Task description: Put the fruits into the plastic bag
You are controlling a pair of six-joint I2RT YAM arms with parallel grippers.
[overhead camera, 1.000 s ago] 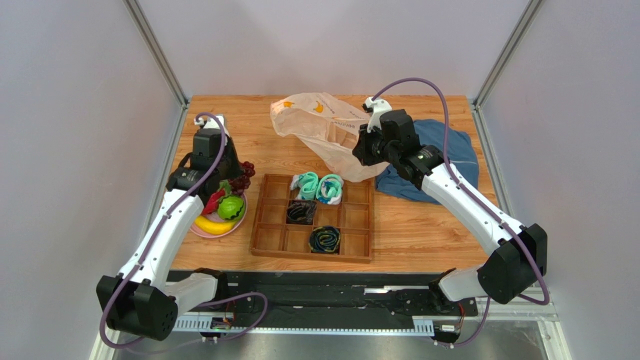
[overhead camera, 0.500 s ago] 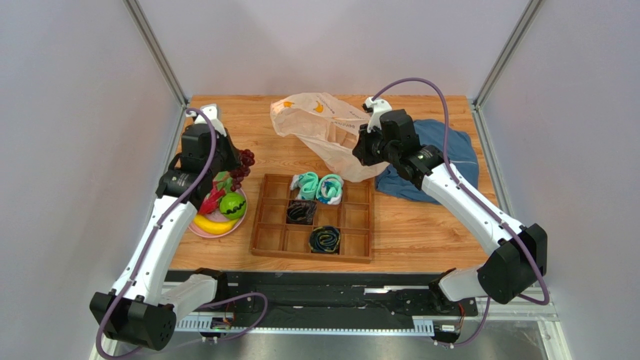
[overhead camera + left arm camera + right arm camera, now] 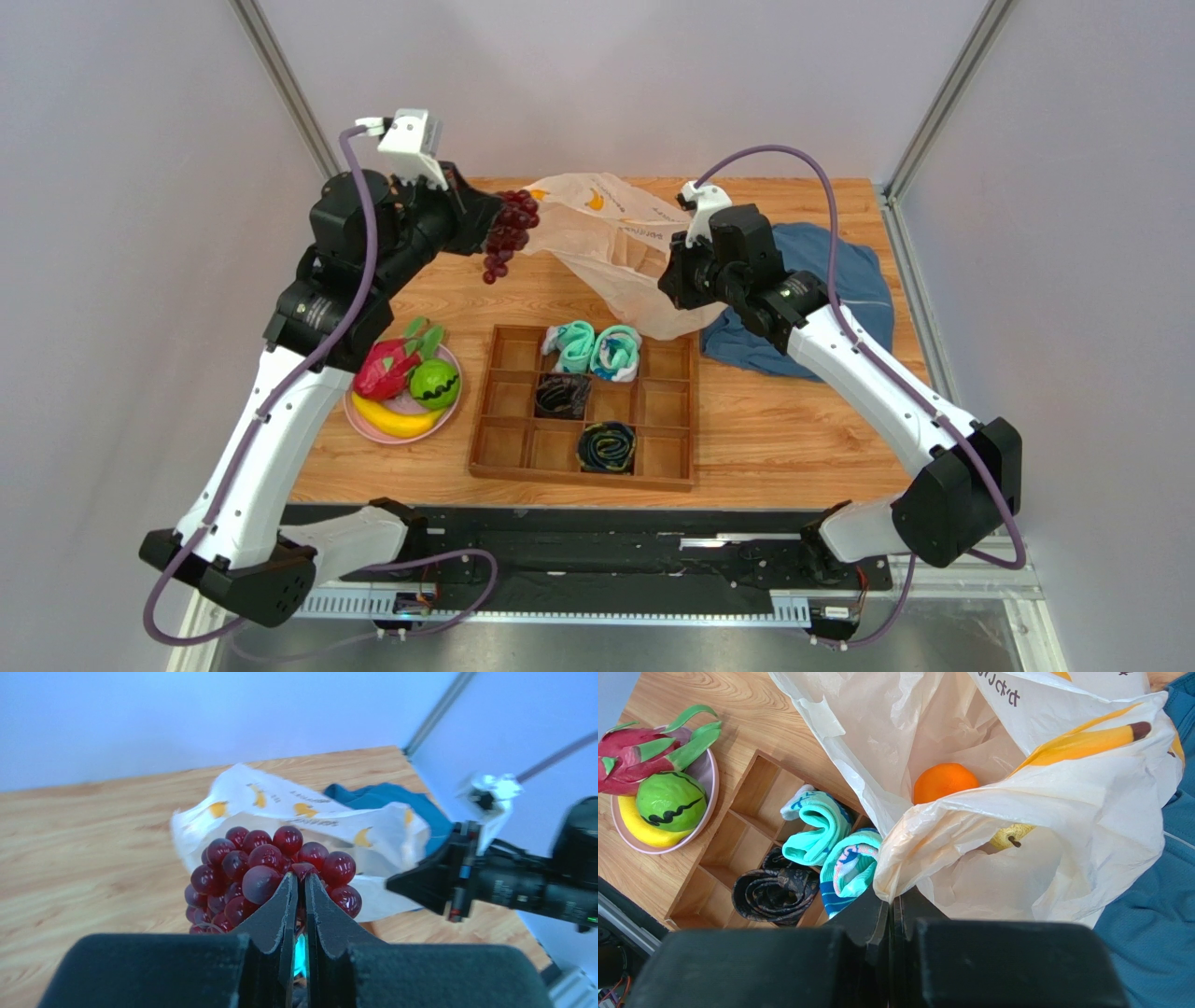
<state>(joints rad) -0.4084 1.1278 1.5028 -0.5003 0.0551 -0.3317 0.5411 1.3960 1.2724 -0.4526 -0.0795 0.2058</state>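
Note:
My left gripper [image 3: 484, 228] [image 3: 298, 882] is shut on the dark purple grapes [image 3: 508, 231] [image 3: 270, 868] and holds them in the air just left of the plastic bag [image 3: 603, 231] [image 3: 281, 808]. My right gripper [image 3: 679, 280] [image 3: 892, 899] is shut on the bag's edge [image 3: 927, 840] and holds its mouth open. An orange [image 3: 945, 782] and a yellow pear [image 3: 1011, 836] lie inside. The dragon fruit [image 3: 389, 367] [image 3: 640, 749], green melon [image 3: 434, 382] [image 3: 669, 799] and banana [image 3: 393, 419] [image 3: 636, 822] lie on a pink plate [image 3: 354, 417].
A wooden divided tray [image 3: 589, 406] at table centre holds teal rolled socks [image 3: 595, 349] and dark ones [image 3: 606, 447]. A blue cloth garment [image 3: 821, 301] lies at the back right behind the right arm. Grey walls enclose the table.
My left gripper has lifted the grapes off the plate area and carried them up and to the right, towards the bag's mouth. The right arm and the bag have not moved.

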